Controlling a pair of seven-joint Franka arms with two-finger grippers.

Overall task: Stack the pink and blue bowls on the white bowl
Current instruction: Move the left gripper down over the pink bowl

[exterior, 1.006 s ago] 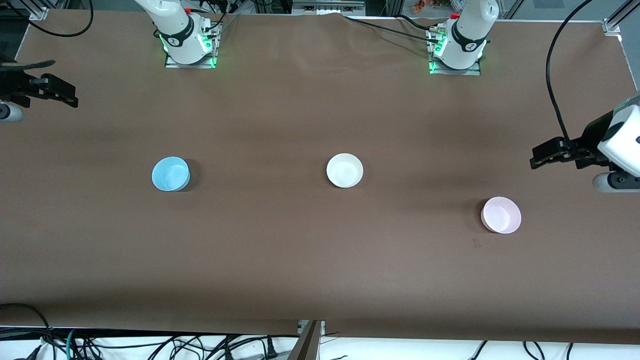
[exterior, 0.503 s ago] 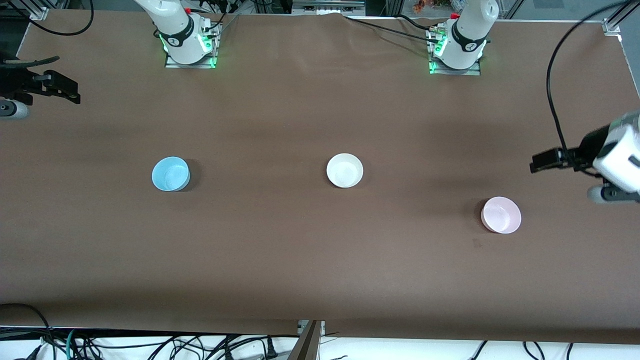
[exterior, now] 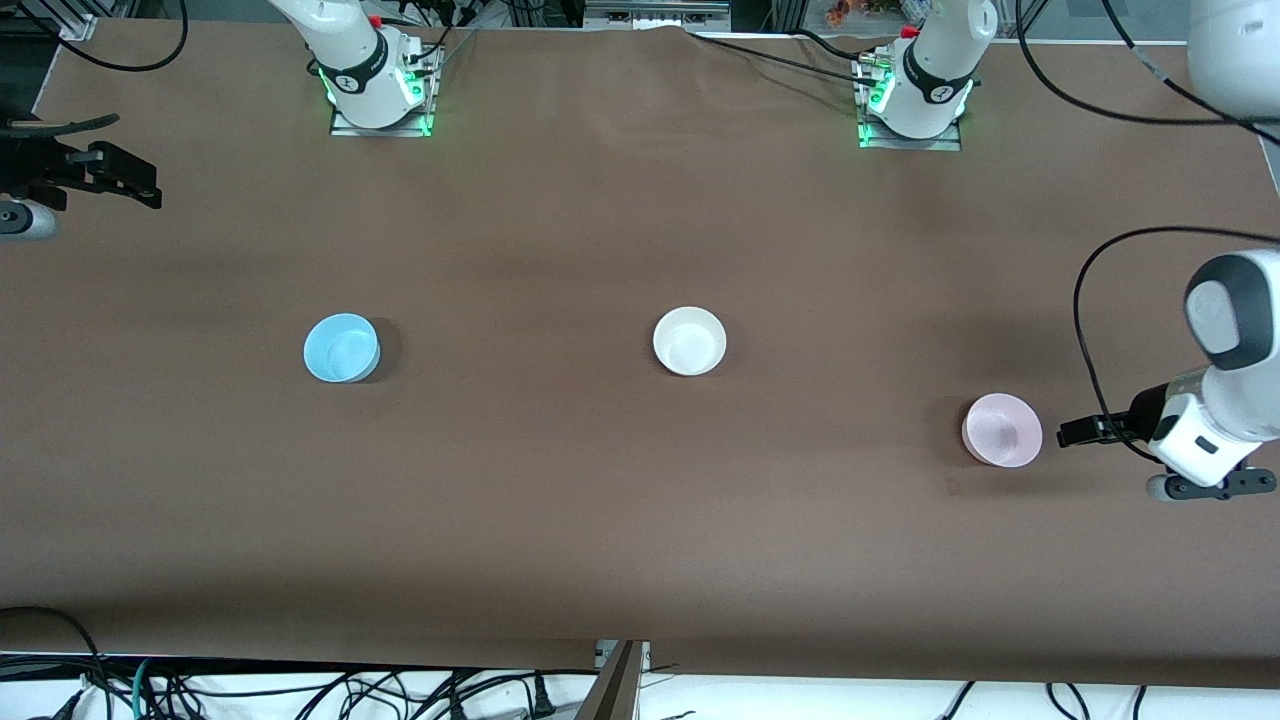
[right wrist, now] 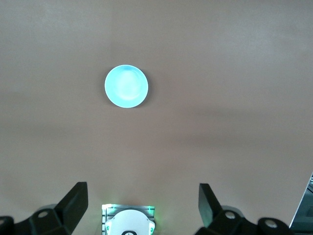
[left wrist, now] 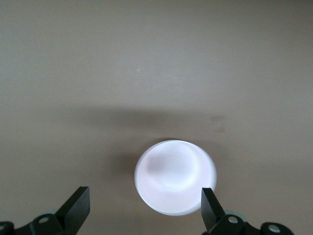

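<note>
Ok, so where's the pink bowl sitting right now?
In the front view the pink bowl sits on the table toward the left arm's end, nearer the camera than the white bowl, with the open left gripper right beside it.

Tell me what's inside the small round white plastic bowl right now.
Nothing: the white bowl shows a bare inside, neither pink bowl nor blue bowl stacked in it. Whatever lies under it is covered.

My front view cuts off the right tool at the edge, and both wrist views show only my tools' fingertips.
</note>
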